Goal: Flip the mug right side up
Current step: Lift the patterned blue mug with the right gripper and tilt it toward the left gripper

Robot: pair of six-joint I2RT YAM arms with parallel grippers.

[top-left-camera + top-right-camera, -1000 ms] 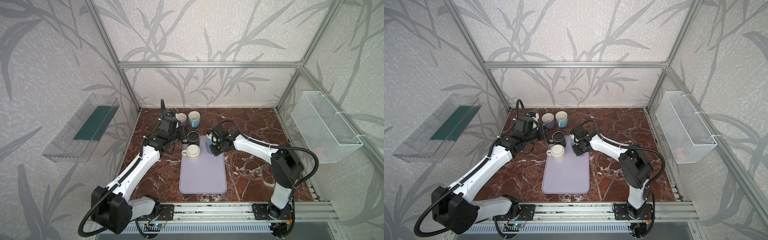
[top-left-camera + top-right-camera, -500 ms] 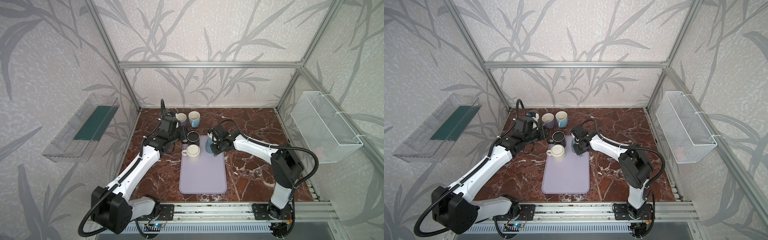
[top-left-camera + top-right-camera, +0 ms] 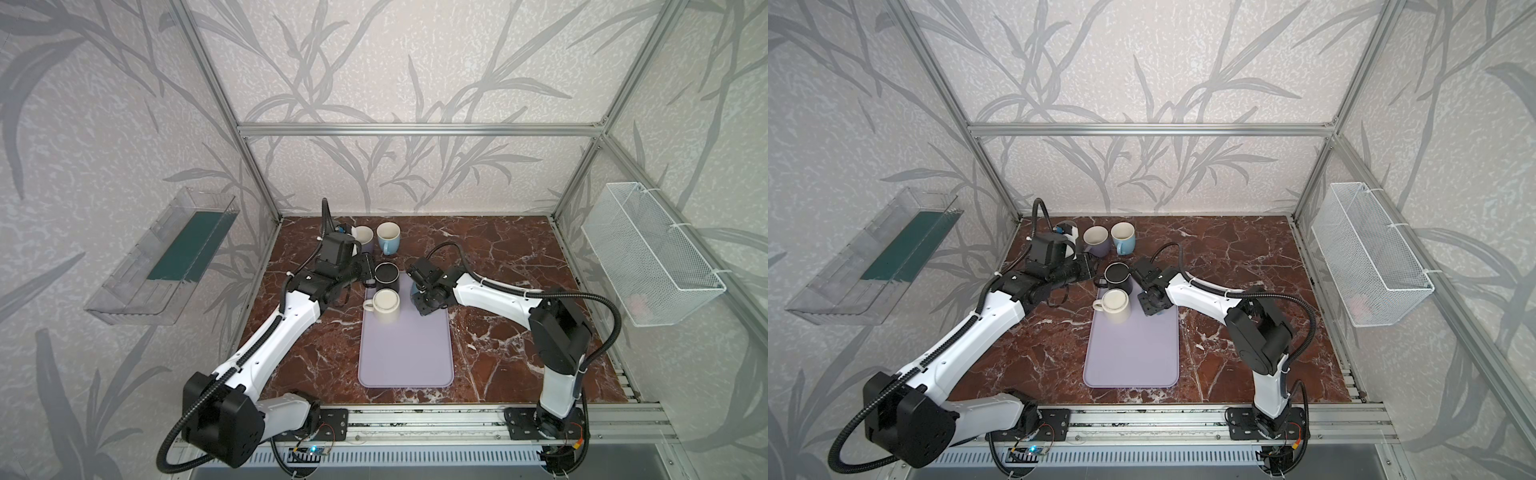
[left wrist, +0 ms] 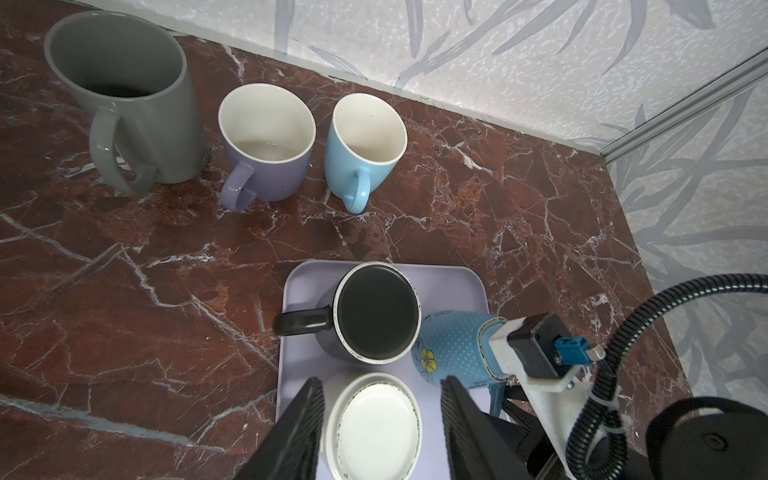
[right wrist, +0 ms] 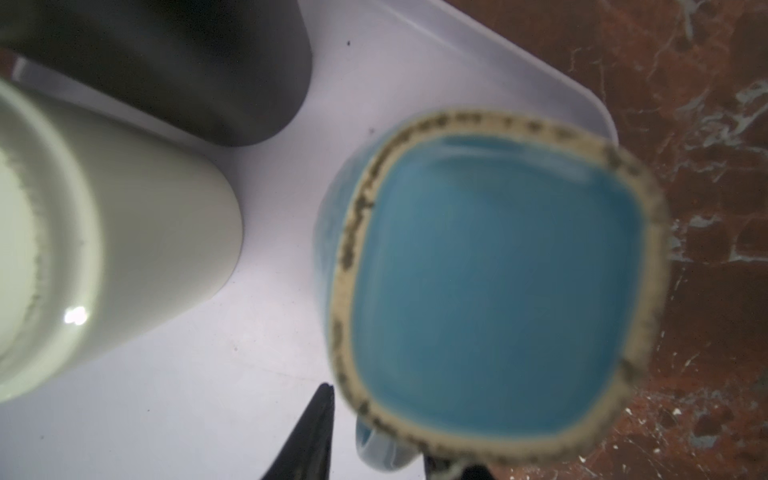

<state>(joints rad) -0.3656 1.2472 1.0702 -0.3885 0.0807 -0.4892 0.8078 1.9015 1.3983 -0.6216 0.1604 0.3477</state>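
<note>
The blue dotted mug (image 4: 453,353) stands mouth-down on the lilac mat (image 3: 405,353), directly under the right pincer (image 3: 424,306). Its squarish blue base fills the right wrist view. That pincer's fingers (image 5: 320,419) are apart and empty. One shows clear of the mug's handle (image 5: 374,451), which lies between them, while the second is mostly hidden behind the mug's edge.

The step in hand looks like lining up a grasp on the handle, with no lift begun. Next, I judge, the pincer needs to settle lower, close on the handle or wall, raise the mug clear of the mat and roll the wrist half a turn. It must keep off the cream mug (image 4: 376,428) and black mug (image 4: 376,318), both inverted just beside it on the side toward the other arm.

The left pincer (image 4: 380,382) hangs with fingers apart, holding nothing, well above the mugs.
</note>
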